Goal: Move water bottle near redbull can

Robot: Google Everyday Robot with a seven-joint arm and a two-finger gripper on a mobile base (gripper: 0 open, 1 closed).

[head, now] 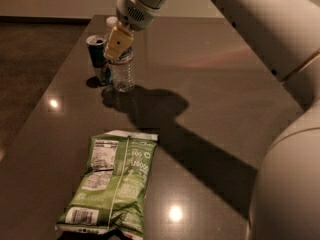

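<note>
Fingers (119,40) opening around upper water bottle (123,76), gripper (116,46) angled down from arm (260,29), beside redbull can (96,54)

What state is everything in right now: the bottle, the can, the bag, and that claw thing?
can: upright on the table.
bottle: upright, cap on, close beside the can on its right.
claw: over the table's far left part, opening around the bottle's upper part.
bag: lying flat near the front edge, nutrition label facing up.
</note>
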